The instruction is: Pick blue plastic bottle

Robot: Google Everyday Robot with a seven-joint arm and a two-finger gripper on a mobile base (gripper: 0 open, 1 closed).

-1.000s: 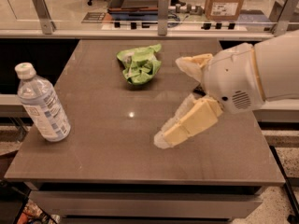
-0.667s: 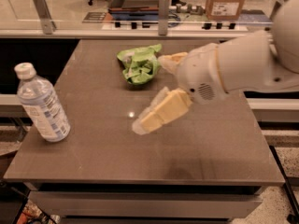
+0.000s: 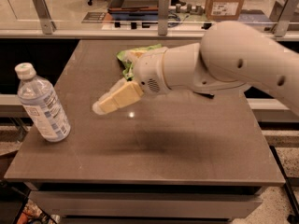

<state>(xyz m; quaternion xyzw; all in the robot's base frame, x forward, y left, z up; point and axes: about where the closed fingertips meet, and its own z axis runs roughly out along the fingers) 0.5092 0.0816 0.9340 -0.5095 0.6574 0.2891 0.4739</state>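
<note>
Camera view: gripper [image 3: 112,82] mid-frame, jaws wide; clipping the tall blue plastic bottle [image 3: 42,107] at left could topple it.

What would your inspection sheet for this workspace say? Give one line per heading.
Surface: brown table, one bright glare spot.
Job's things: blue plastic bottle stands near the left edge, leaning slightly, cap on, not held.
Clutter: green snack bag at the back, partly hidden by the arm.
Grippers: gripper open, over the table's middle, apart from the bottle.
Cables: nothing seen.
Surroundings: glass barrier on metal posts; cardboard box behind it.
</note>
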